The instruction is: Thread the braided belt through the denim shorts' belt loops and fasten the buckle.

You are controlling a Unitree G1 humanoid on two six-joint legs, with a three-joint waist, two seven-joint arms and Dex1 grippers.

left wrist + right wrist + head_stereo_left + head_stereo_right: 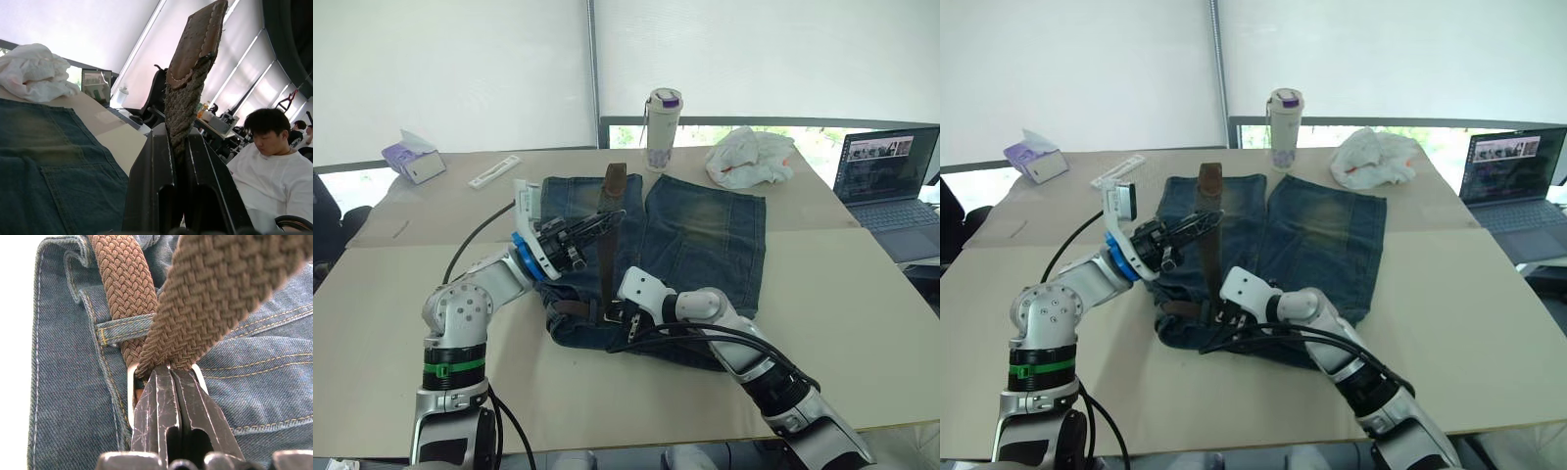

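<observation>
The denim shorts (705, 230) lie flat on the table, waistband nearest me. The braided belt (607, 259) runs from the waistband up across the left leg. My left gripper (610, 221) is shut on the strap close to its brown leather tip (195, 44), holding that end lifted off the denim. My right gripper (613, 314) sits at the waistband, fingers (161, 401) shut at the silver buckle (130, 382), where the strap passes through the frame. Beside it the strap goes under one of the belt loops (128, 328).
A bottle with a purple lid (663, 116) and a crumpled white bag (749, 157) stand beyond the shorts. A laptop (891, 176) is at the far right, a tissue box (413, 159) and a white strip (494, 171) at the far left. A person (271, 161) sits past the table.
</observation>
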